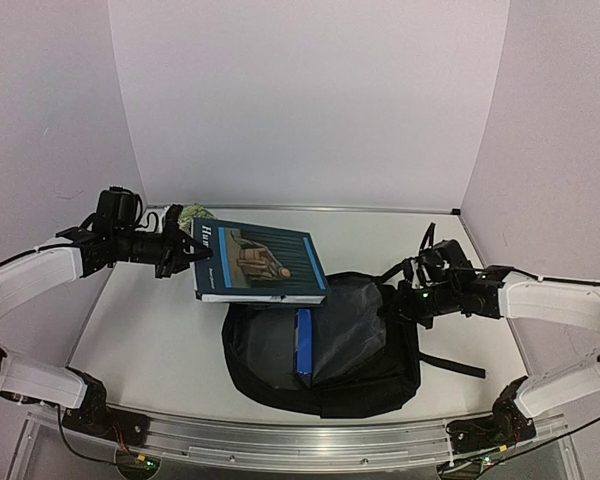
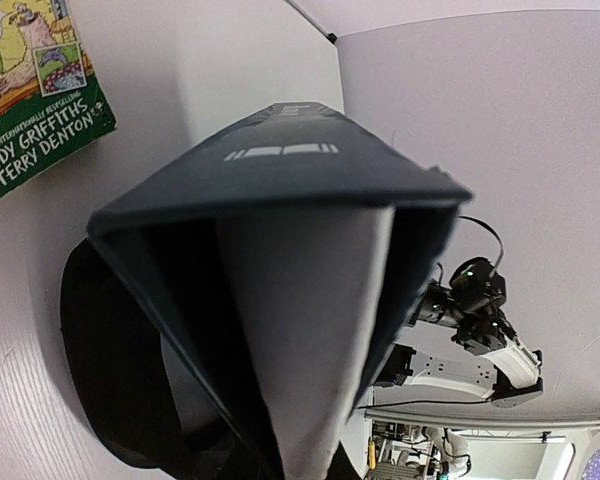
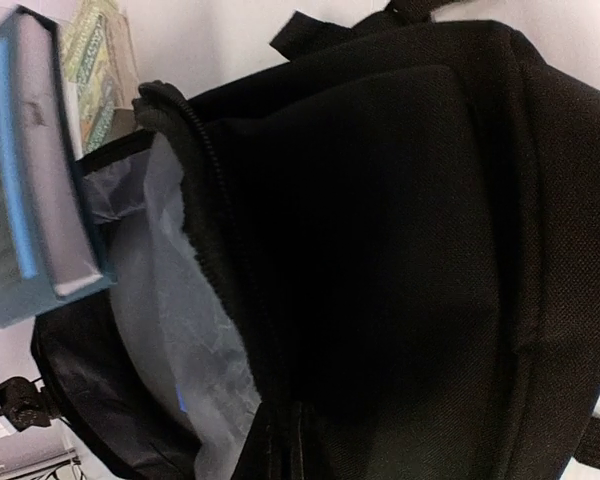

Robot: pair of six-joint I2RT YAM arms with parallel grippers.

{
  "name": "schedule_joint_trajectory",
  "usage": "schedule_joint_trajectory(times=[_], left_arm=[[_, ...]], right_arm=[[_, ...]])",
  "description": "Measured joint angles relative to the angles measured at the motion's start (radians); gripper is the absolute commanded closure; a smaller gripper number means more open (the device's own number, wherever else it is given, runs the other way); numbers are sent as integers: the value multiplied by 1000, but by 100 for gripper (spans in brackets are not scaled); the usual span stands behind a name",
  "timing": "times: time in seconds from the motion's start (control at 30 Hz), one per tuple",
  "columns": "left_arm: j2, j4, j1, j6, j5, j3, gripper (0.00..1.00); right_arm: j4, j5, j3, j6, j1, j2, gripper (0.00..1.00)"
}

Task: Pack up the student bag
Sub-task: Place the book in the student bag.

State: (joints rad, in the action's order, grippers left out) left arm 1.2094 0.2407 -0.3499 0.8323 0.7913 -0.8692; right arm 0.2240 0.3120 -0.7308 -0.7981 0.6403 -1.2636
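Student bag (image 1: 345, 372) just beside right gripper (image 1: 408, 290), possibly in its grip.

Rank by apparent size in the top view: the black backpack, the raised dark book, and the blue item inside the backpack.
1. backpack, clearly largest.
2. dark book, though it is raised nearer the camera, which may inflate it.
3. blue item, only partly visible in the opening.

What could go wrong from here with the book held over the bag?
1. Left gripper pinches the book by one edge; its covers splay in the left wrist view, so it could twist or slip out.
2. Right gripper is shut at the student bag rim, but a grip on fabric is unclear; a slack mouth may snag the book.
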Motion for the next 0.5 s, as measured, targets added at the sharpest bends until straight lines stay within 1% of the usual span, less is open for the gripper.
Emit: schedule_joint_trajectory(times=[0.2,0.5], left_arm=[[11,52,0,-25,16,8,100],[11,69,0,-42,28,44,100]], right_arm=[[44,0,-89,-11,5,75,100],[94,-19,-165,-11,4,78,100]])
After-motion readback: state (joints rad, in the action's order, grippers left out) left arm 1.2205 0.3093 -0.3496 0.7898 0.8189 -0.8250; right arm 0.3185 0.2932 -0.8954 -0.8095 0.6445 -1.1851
